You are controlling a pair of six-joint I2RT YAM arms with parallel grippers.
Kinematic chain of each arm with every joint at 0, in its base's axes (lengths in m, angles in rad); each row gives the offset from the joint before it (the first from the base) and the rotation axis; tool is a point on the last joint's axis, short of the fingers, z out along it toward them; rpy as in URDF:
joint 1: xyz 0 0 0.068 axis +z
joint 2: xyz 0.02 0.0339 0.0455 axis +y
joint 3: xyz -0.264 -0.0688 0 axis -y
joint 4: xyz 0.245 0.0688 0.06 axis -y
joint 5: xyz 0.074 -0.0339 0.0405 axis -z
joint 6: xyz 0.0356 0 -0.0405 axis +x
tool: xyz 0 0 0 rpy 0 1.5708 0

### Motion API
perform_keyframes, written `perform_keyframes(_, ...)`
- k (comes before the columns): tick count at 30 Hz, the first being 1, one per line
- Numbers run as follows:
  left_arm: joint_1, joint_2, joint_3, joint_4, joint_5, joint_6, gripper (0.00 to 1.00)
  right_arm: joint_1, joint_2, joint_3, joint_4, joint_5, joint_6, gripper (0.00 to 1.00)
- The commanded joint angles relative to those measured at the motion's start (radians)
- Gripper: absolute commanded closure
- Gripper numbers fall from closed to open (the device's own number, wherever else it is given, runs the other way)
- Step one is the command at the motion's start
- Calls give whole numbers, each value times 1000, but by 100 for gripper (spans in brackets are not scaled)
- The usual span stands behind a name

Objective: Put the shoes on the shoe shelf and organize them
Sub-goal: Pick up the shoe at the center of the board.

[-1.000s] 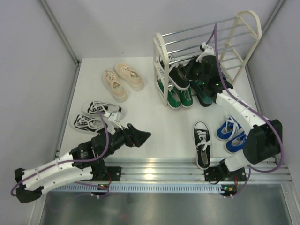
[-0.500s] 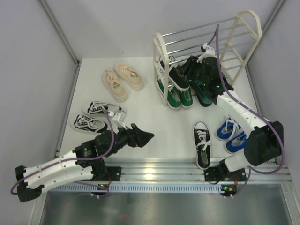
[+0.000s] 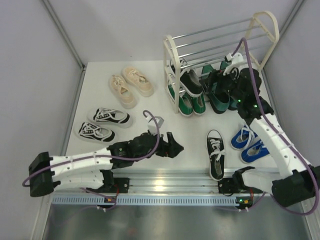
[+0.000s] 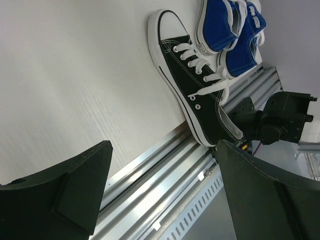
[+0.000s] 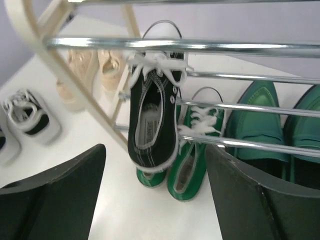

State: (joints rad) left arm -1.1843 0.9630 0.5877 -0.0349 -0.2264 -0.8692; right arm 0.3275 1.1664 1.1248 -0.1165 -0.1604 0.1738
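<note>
Black sneaker (image 5: pixel 152 125) now lies on the shelf (image 3: pixel 171 70) rods, left end, one tier above the green sneakers (image 5: pixel 187 160). Its heel overhangs the front rod. Right gripper (image 5: pixel 155 200) has let go: jaws spread, nothing between them, pulled back from the rack. A second ago it was closed and deep in the shelf, so that placement looks done, though the shoe sits a bit proud at the front. Loafers (image 5: pixel 260 125) fill the right half. Left gripper (image 4: pixel 164 150) has swung in from the left, jaws wide and empty, near the second black sneaker (image 4: pixel 195 95) by the near rail, so that's probably the next pick. Blue pair (image 4: pixel 230 30), cream pair (image 3: pixel 131 85) and striped pair (image 3: pixel 102 124) are on the table (image 3: pixel 100 85), unshelved.
</note>
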Motion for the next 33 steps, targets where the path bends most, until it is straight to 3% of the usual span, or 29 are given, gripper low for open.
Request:
perform_keyframes(1,-60,143,116,121,-19,6,9,-82,-103,-2,-271,-345,-368,19)
perform_keyframes(3,-84,256,155,144,-39,-7,10,-132,-155,-19,-436,-413,-502,16)
perform_keyframes(8,-132,524,316,151,-48,-51,12,-240,-289,-111,-589,-472,-667,13)
perform_keyframes(14,-150,747,484,159,-10,-71,19,-315,-392,-200,-594,-476,-671,12)
perform_keyframes(24,-172,954,630,104,-36,-45,30,-441,-422,-250,-591,-538,-662,11)
perform_keyframes(28,-178,1019,672,76,-65,-21,39,-455,-421,-250,-595,-551,-663,11)
perform_keyframes(32,-181,1025,669,76,-94,7,61,-459,-413,-241,-609,-554,-669,11)
perform_keyframes(33,-181,1019,663,78,-100,10,70,-459,-412,-238,-614,-554,-671,11)
